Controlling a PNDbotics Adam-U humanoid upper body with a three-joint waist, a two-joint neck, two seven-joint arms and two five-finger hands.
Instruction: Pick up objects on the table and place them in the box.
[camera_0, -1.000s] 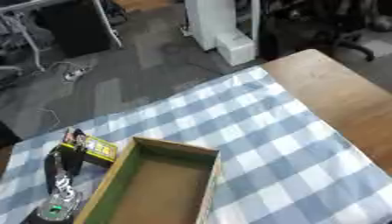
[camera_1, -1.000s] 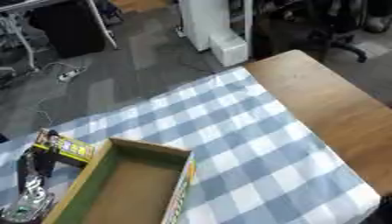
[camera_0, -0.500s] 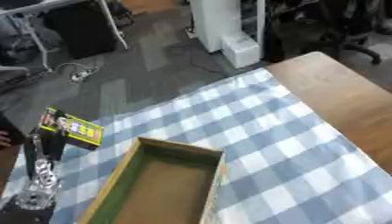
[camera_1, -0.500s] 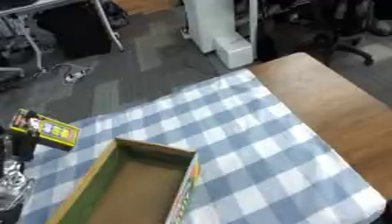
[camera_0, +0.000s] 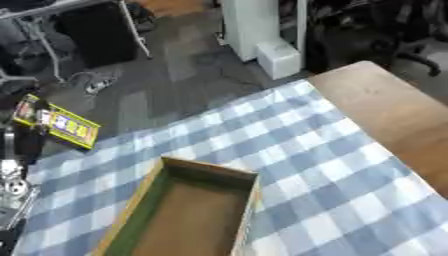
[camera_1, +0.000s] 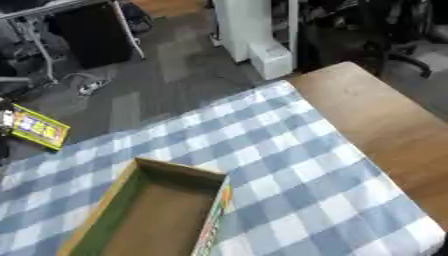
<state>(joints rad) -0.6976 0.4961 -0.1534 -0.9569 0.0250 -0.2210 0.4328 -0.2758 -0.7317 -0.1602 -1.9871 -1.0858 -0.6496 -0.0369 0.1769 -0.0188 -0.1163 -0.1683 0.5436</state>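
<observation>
One open cardboard box (camera_0: 188, 210) at the near-left part of the tabletop (camera_0: 394, 120), set askew on the blue-and-white checked cloth (camera_0: 289, 150), long walls running from the near edge toward the middle, inside brown and bare. One flat yellow packet (camera_0: 63, 125) with small coloured print, held up by the left robot hand (camera_0: 26, 112) at the far-left corner of the tabletop, above the cloth's edge and tilted, well apart from the box. Left robot hand clamped on the packet's left end, dark fingers wrapped at that end; fine detail of the clamp too blurred to tell. Black-and-silver left arm (camera_0: 10, 180) rising along the left edge, from the near-left corner up to the packet. Bare brown wood along the right side of the tabletop, beyond the cloth. No sign of the right robot hand in either eye view, so open or closed cannot be told. Grey floor (camera_0: 175, 65) past the far edge, with a white unit (camera_0: 271, 45) and dark office chairs (camera_0: 411, 35) behind.
</observation>
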